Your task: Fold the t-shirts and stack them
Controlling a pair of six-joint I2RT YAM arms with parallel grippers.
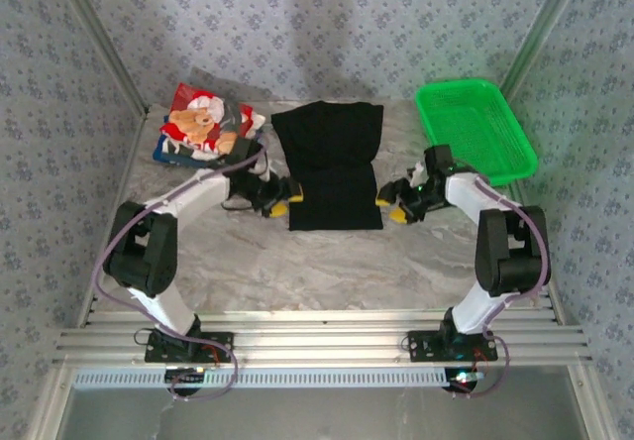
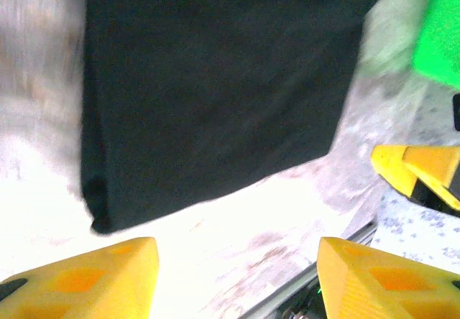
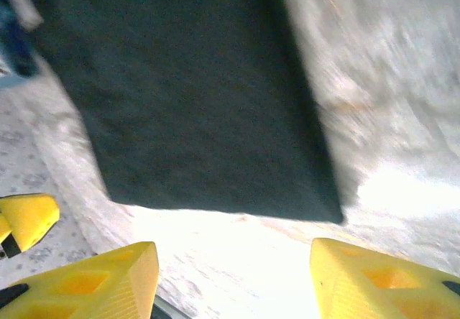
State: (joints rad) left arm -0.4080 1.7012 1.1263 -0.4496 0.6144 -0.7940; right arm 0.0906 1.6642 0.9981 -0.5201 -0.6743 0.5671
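text check | nothing readable anywhere, tbh | teddy-bear t-shirt (image 1: 203, 123) at 10 o'clock: the print was just a picture, any lettering too small to make out | black t-shirt (image 1: 332, 163) at 12 o'clock: plain cloth | green basket (image 1: 471, 128) at 2 o'clock: no legible label

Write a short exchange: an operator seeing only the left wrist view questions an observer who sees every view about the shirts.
Operator: Is there any other shirt out there?
Observer: Yes, a teddy-bear shirt lies folded on a stack at the table's far left corner, apart from the black shirt.
Operator: Is the other arm gripping the black shirt?
Observer: No, the right fingers stand open just short of its edge, with bare table between.
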